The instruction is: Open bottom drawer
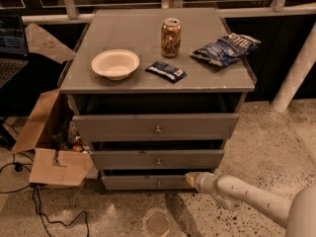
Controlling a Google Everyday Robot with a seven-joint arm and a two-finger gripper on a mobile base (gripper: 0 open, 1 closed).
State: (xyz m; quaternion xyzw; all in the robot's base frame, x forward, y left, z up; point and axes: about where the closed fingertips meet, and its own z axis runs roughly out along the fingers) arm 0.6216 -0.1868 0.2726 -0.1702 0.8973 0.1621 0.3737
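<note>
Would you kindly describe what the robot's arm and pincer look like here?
The arm is a smooth, cream-white tube with rounded, bulging joints, thickening toward the lower right corner. Its pincer, at the right end of the bottom drawer, looks pale yellowish-tan. No cables show.

Left of the soda can [171, 30] sits a white bowl [115, 63]; just in front, a dark packet [166, 71]; right, a chip bag [224, 48].

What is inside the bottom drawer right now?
Nothing inside shows: only the bottom drawer front and its knob are visible, below the middle drawer. The gripper is at its right end.
</note>
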